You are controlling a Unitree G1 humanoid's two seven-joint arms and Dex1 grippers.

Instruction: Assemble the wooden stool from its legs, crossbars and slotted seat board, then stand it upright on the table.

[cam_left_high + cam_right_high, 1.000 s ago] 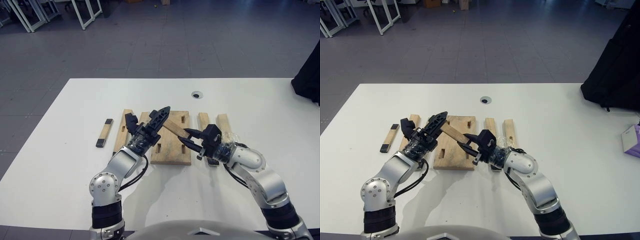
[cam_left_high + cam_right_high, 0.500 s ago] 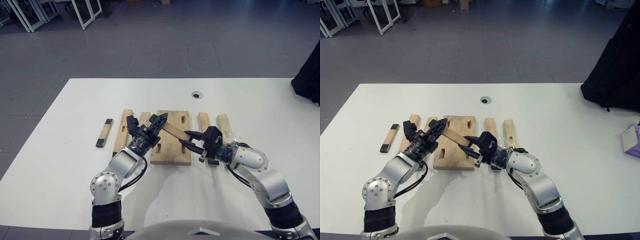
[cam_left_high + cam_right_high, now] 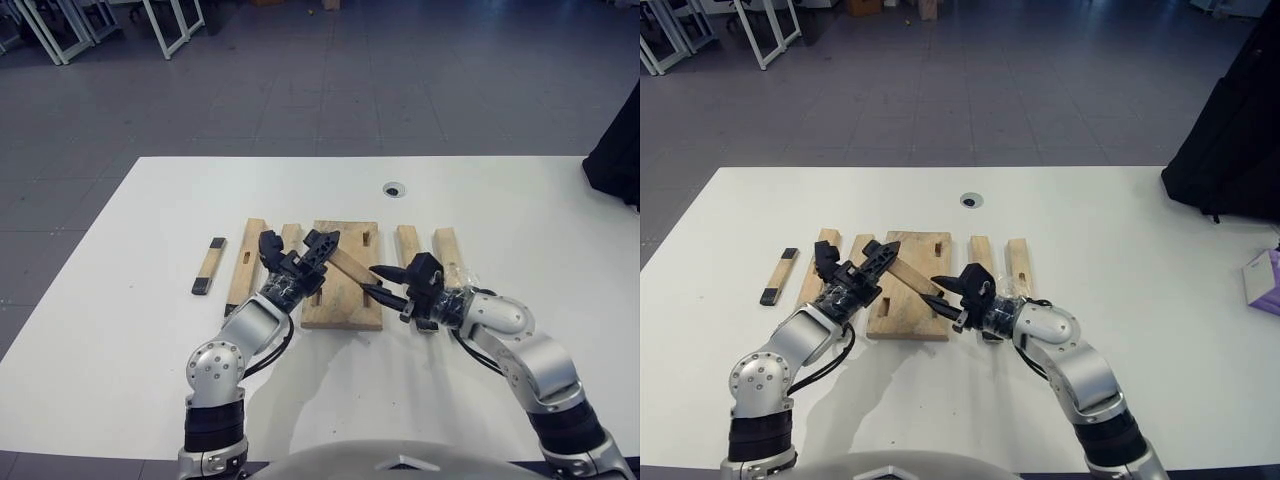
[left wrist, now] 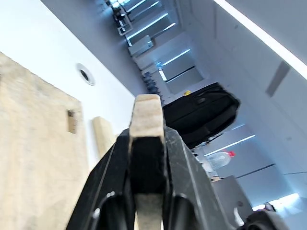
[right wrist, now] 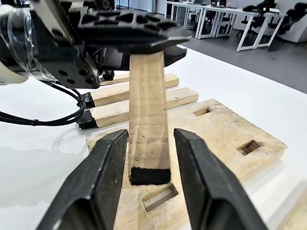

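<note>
The slotted seat board lies flat at the table's middle. My left gripper is shut on a wooden crossbar, held tilted over the board. In the left wrist view the fingers clamp that crossbar. The crossbar's black-tipped lower end hangs well above the seat board, not touching it. My right gripper is open, one finger on each side of the crossbar's lower end, with small gaps.
A short black-tipped crossbar lies at the left. Two longer pieces lie left of the board, two more legs right of it. A cable hole sits farther back. A black bag stands beyond the right edge.
My left gripper has come down toward the board, bringing the crossbar lower and flatter. My right gripper stayed around the crossbar's lower end, shifting slightly down.
</note>
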